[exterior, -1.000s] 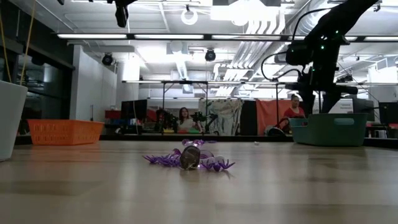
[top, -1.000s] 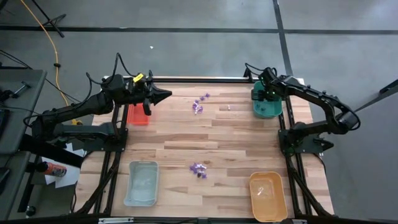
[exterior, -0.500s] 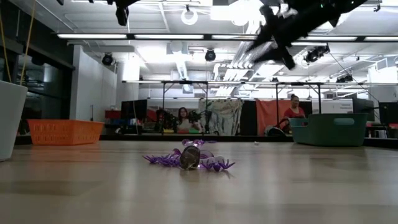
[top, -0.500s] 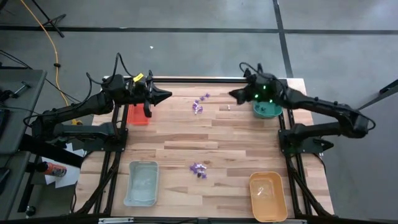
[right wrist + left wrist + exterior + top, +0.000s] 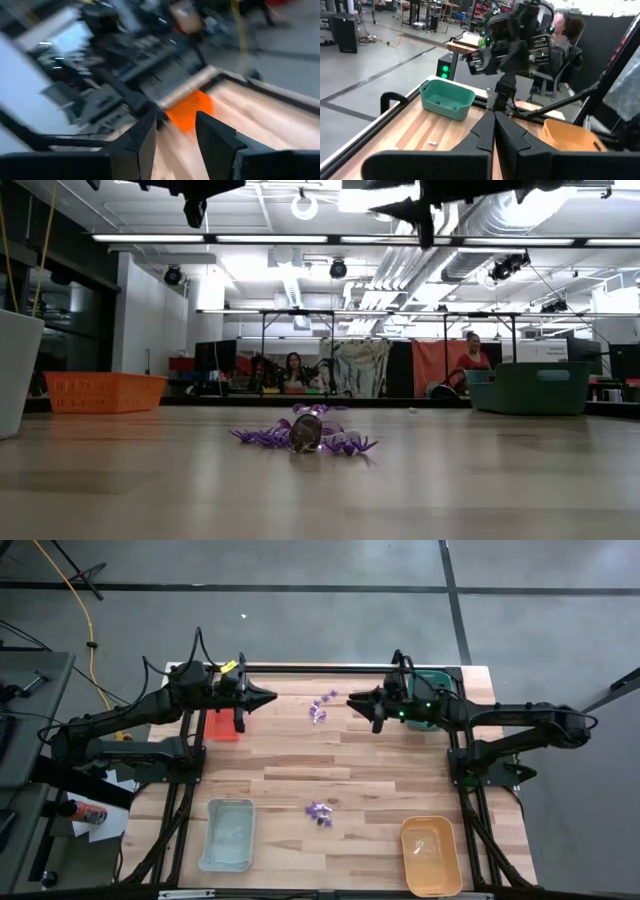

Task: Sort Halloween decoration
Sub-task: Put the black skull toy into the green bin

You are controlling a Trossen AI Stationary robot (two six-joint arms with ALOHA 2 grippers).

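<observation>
**Q:** Wooden tabletop seen from above: what lies where?

**A:** Purple Halloween decoration (image 5: 321, 707) sits loose at upper centre, another cluster (image 5: 319, 810) at lower centre. The left gripper (image 5: 268, 694), upper left, is closed and empty. The right gripper (image 5: 352, 700) hovers right of the upper pieces, jaws parted, empty.

**Q:** And from table height?

**A:** The near cluster (image 5: 305, 436) lies mid-frame, untouched.

**Q:** The wrist cameras?

**A:** Left's shows pinched fingers and the green tray (image 5: 446, 99); right's, separated fingers. Sorting looks far from finished.
</observation>
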